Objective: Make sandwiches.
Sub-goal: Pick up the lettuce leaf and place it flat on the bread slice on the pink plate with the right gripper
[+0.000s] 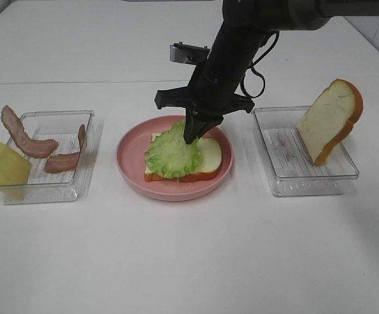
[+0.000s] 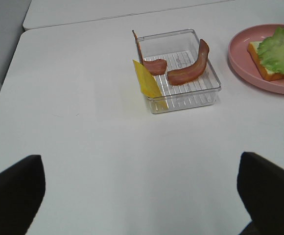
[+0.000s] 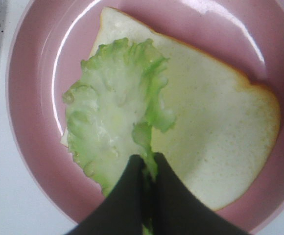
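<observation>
A white bread slice (image 1: pixel 210 157) with an orange-brown crust lies flat on the pink plate (image 1: pixel 128 167). Frilly green lettuce (image 1: pixel 168 157) rests across its left half. My right gripper (image 1: pixel 191 136) comes down from above and is shut on the lettuce's edge; the right wrist view shows the fingertips (image 3: pixel 132 171) pinching the lettuce (image 3: pixel 107 117) over the bread (image 3: pixel 215 137). Bacon strips (image 1: pixel 29 140) and a yellow cheese square (image 1: pixel 3 165) are at the left tray (image 1: pixel 46 191). A second bread slice (image 1: pixel 330 121) leans in the right tray (image 1: pixel 307 184). My left gripper (image 2: pixel 142 176) hangs open over bare table.
In the left wrist view the tray (image 2: pixel 201 95) with bacon (image 2: pixel 188 72) and cheese (image 2: pixel 147 82) lies ahead of the open fingers, with the plate (image 2: pixel 245 73) and lettuce (image 2: pixel 281 46) to its right. White table surrounds everything; a seam runs across the back.
</observation>
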{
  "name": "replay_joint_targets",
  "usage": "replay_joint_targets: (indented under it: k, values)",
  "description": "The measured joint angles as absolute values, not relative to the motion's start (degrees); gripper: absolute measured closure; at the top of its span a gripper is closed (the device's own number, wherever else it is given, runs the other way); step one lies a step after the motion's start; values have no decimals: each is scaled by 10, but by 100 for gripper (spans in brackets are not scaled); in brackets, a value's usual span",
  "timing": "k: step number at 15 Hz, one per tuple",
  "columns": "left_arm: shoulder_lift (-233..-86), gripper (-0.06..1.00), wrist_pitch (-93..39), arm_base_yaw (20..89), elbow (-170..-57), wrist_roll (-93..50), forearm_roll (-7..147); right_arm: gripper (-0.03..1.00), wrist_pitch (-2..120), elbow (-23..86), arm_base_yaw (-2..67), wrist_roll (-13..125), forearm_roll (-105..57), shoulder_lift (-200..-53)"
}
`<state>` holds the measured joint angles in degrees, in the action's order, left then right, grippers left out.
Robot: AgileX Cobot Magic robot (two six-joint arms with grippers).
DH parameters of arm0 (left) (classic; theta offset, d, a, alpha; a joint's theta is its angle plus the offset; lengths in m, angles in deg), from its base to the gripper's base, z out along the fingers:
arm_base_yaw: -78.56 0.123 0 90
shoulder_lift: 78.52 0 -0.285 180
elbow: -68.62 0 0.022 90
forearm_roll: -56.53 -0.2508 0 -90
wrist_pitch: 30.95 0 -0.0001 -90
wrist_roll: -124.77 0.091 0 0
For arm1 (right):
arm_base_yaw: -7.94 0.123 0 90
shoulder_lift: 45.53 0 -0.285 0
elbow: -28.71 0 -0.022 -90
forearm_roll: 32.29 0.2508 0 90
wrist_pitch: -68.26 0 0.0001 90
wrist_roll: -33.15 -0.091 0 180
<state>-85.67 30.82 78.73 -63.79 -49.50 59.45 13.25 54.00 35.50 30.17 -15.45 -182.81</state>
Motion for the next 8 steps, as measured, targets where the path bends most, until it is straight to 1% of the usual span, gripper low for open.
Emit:
replay_joint_targets:
  k: [2,3,4,5,6,7,8]
  values:
    - [-857,-5,308,787,-638,-495,595,94,136,540,355,302,-156,-1828]
    - [-857,-5,308,787,-638,-495,595,91,141,540,355,302,-156,-1828]
    - [-857,-5,308,787,-638,-495,595,82,146,540,355,301,-157,-1828]
    - [-857,-5,308,787,-638,-495,595,67,147,540,355,299,-157,-1828]
    - [-857,-5,308,787,-638,-495,595,45,147,540,355,299,-157,-1828]
    - [-857,-5,308,787,-638,-495,595,27,146,540,355,299,-157,-1830]
    - [-857,-5,308,787,-638,-495,595,15,146,540,355,299,-160,-1829]
